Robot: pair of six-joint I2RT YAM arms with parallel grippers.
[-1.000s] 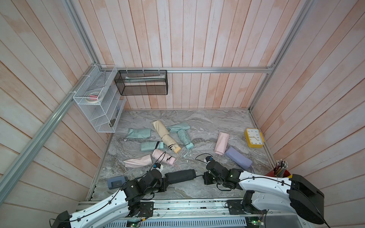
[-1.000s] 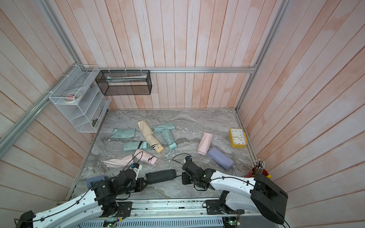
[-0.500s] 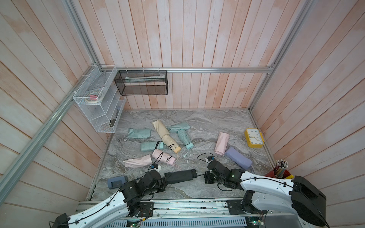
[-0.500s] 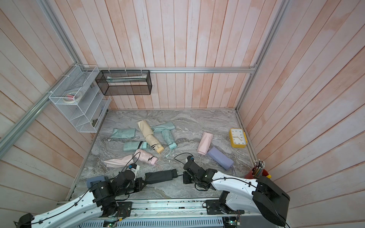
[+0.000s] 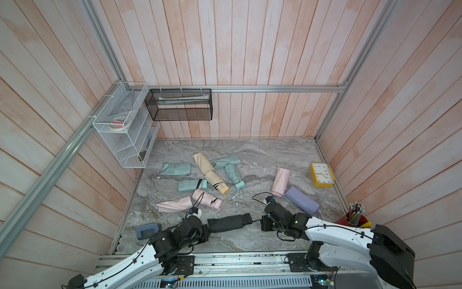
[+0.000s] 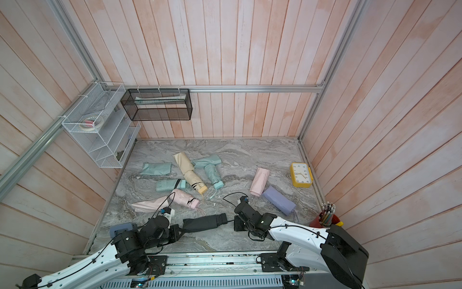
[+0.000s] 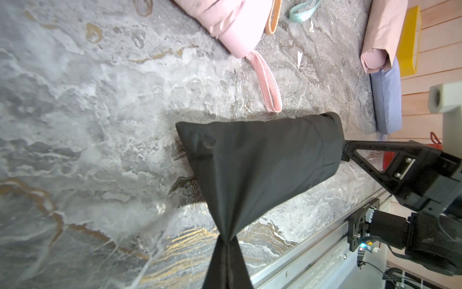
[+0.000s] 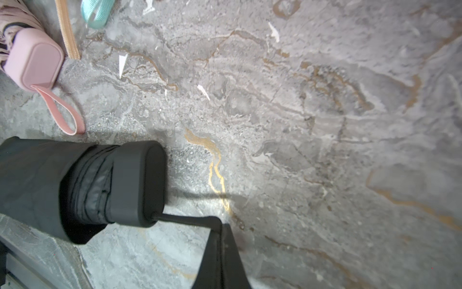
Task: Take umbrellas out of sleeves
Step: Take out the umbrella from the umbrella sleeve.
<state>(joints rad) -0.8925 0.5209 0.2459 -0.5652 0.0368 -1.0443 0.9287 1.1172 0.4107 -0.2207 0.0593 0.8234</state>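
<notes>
You are facing a sleeve [image 5: 225, 223] lying at the table [image 5: 250, 241] front, an umbrella [image 5: 246, 218] sitting inside it. The left gripper [image 5: 207, 229] is touching its left end, the right gripper [image 5: 262, 221] sitting just right, a clock [image 5: 321, 174] lying behind-right.

Matt black cloth sleeve [image 7: 262, 160], matt plastic black umbrella handle [image 8: 138, 184], veined grey marble-look bench [image 8: 300, 112], woven pink wrist cord [image 8: 75, 132], pale wooden plank walls [image 5: 250, 50].

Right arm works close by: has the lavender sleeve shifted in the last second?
No. The lavender sleeve lies as before, same gap to the yellow clock.
</notes>
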